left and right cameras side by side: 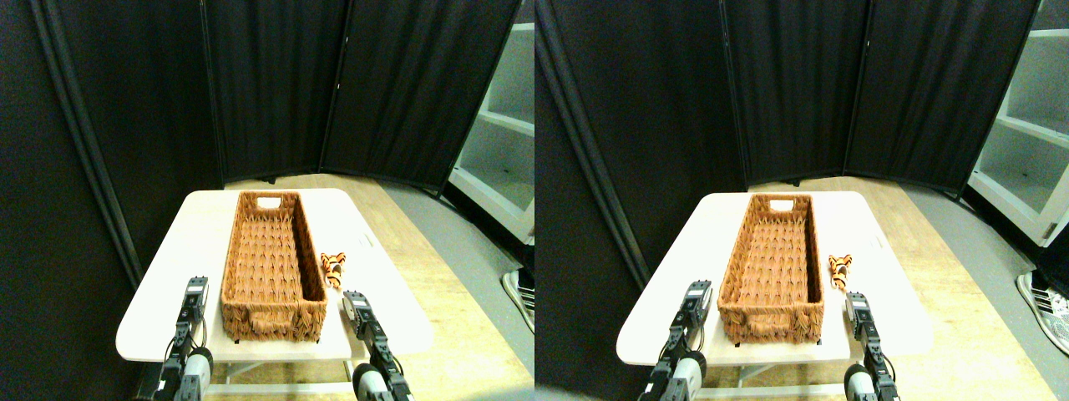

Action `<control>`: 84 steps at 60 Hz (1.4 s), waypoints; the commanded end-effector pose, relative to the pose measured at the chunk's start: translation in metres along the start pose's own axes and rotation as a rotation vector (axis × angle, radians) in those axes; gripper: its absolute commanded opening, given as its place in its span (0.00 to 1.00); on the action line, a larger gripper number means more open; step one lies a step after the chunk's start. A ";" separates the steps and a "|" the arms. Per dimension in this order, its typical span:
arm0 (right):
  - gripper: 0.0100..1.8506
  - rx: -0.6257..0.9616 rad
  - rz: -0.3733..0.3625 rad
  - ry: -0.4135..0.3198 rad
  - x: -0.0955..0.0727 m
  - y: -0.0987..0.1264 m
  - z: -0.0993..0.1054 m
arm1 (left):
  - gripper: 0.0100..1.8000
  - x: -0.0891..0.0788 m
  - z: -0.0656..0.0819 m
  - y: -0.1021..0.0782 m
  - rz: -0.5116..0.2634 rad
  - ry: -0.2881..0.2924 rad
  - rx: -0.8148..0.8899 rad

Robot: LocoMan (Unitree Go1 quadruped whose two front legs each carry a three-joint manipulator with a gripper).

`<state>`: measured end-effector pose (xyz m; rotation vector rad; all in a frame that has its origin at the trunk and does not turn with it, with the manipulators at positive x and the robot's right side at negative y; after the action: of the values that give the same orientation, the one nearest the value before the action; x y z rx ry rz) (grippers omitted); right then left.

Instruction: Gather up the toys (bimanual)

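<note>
One toy in view: a tiger point(333, 267), orange with black stripes, lying on the white table point(167, 301) just right of the one long wicker basket point(273, 259). Basket looks empty inside. Two grippers: left gripper point(194, 292) near basket's left front corner, right gripper point(354, 305) just in front of the tiger. Can't tell jaw opening on either; neither visibly holds anything. Black screens behind, white shelf far right.
</note>
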<state>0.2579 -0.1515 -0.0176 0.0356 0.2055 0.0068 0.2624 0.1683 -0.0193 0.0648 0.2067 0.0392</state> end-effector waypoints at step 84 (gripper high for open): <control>0.17 0.563 -0.058 -0.097 0.031 0.004 0.032 | 0.06 0.008 0.011 0.018 0.064 -0.166 -0.232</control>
<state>0.2906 -0.1511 0.0063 0.5631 0.1361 -0.1126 0.2687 0.1875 -0.0115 -0.1657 0.0633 0.1441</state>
